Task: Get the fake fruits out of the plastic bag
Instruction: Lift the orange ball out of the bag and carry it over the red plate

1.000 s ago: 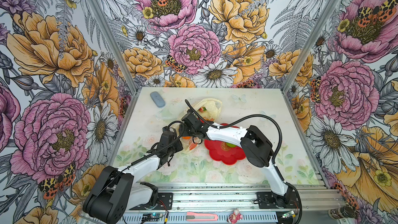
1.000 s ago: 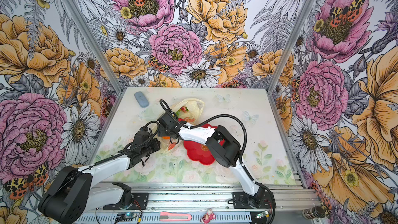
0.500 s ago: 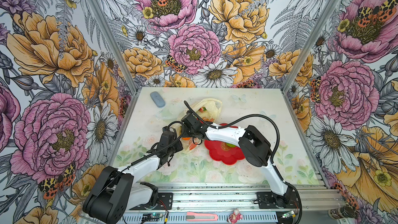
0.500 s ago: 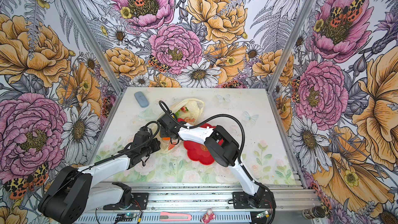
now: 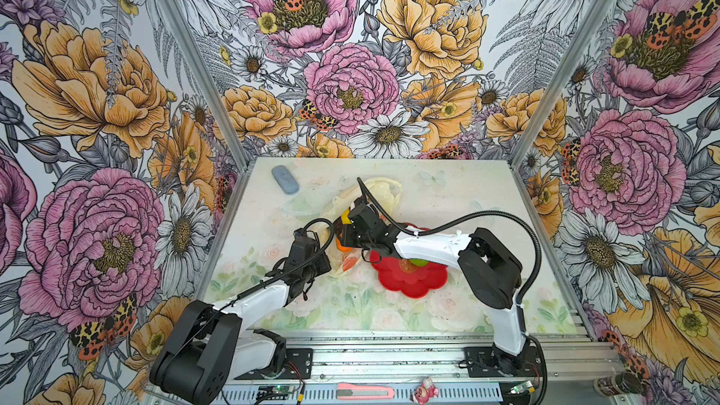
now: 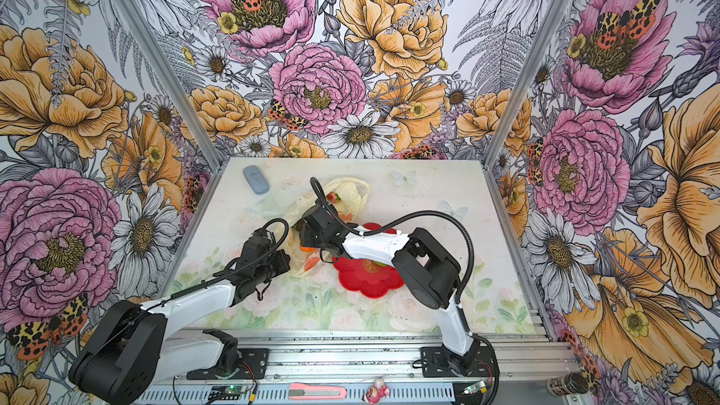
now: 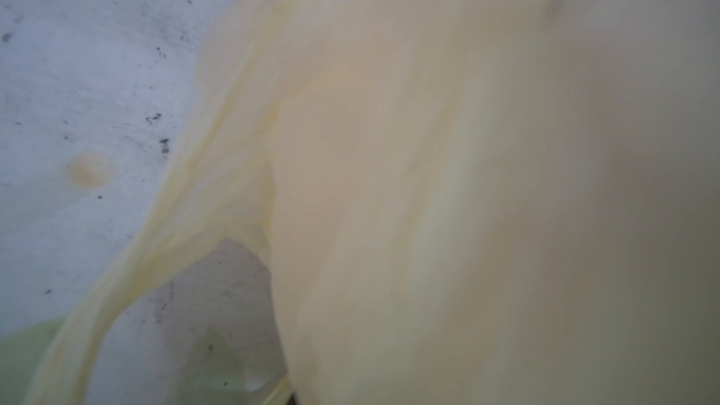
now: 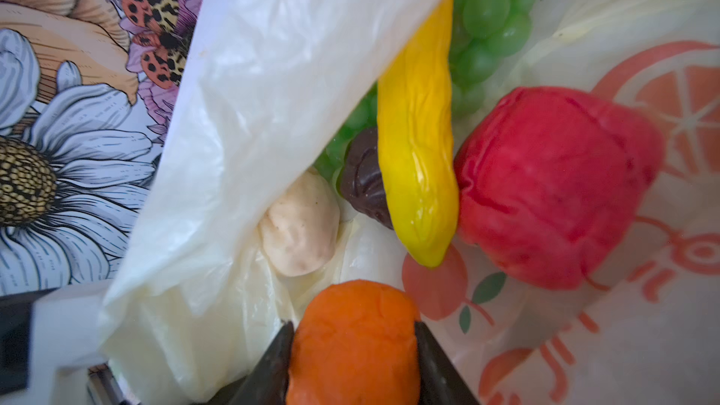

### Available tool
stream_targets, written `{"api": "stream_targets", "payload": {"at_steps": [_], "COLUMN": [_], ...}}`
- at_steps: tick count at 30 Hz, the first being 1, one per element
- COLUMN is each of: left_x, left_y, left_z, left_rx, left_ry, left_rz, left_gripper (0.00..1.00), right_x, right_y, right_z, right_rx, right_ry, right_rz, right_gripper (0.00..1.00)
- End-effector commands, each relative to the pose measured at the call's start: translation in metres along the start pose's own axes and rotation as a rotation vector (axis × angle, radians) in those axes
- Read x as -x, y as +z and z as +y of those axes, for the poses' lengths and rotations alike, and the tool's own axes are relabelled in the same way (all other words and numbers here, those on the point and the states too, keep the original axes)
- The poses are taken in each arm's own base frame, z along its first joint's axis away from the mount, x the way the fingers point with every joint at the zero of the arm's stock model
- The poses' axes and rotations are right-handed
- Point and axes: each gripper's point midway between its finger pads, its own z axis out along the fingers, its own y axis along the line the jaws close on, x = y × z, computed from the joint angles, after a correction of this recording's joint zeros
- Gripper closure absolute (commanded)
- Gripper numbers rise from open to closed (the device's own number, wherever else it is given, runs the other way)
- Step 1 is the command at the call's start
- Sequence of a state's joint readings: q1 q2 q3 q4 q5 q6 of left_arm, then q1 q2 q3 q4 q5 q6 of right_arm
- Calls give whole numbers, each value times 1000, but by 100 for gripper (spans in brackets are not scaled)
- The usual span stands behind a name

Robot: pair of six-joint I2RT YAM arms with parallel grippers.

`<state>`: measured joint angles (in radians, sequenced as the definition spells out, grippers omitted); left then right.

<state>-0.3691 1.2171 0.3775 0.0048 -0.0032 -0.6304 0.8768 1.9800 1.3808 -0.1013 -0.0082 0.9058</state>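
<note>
Right jaws: closed on the orange (image 8: 352, 344), which is pinched between both fingers (image 8: 269, 368) inside the mouth of the plastic bag (image 8: 272, 72). Just ahead of these jaws, in the bag, the yellow banana (image 8: 419, 157) is seen. The red apple (image 8: 557, 185) touches it on one side, the dark brown piece (image 8: 364, 177) on the other, beside the cream piece (image 8: 300, 224). The green grape bunch (image 8: 491, 25) lies farther in.

Left jaws: closed, set at the bag's edge. A pinch on the film cannot be confirmed.

A red flower-shaped plate (image 5: 401, 286) is noted on the surface (image 5: 448, 196), behind the right jaws.
</note>
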Motion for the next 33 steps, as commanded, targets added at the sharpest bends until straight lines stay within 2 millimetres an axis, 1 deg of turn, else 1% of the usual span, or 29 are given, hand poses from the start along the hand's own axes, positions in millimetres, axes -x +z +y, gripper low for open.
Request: {"api": "stream_targets", "payload": {"at_steps": [1, 6, 10, 13, 15, 17, 21, 22, 23, 27, 33], "left_x": [2, 3, 4, 5, 6, 7, 8, 8, 8, 8, 7], "left_y": [-2, -3, -3, -3, -3, -3, -3, -3, -3, -3, -3], "left_z": [-2, -3, -2, -2, -3, -4, -4, -3, -4, -4, -4], "left_rx": [-14, -18, -18, -20, -21, -24, -23, -23, -23, -26, -24], "left_ry": [2, 3, 3, 2, 2, 7, 8, 7, 8, 9, 10], "left_rz": [-16, -20, -23, -26, -29, -30, -31, -30, -30, -30, -29], "left_gripper": [88, 88, 89, 89, 89, 89, 89, 89, 89, 89, 89], "right_x": [32, 33, 28, 22, 13, 4, -9, -6, -8, -21, -34], "right_y": [-35, -66, -89, -102, -110, -115, -122, -123, -123, -117, -105], "right_z": [27, 12, -10, -30, -45, -55, -71, -80, -87, -98, -115], "right_rx": [146, 148, 133, 106, 85, 71, 56, 48, 42, 47, 28], "right_ry": [89, 128, 169, 194, 220, 230, 256, 278, 296, 343, 384], "right_rz": [-106, -145, -173, -186, -187, -189, -190, -204, -206, -202, -214], "right_gripper": [59, 60, 60, 61, 61, 61, 61, 62, 62, 63, 64]}}
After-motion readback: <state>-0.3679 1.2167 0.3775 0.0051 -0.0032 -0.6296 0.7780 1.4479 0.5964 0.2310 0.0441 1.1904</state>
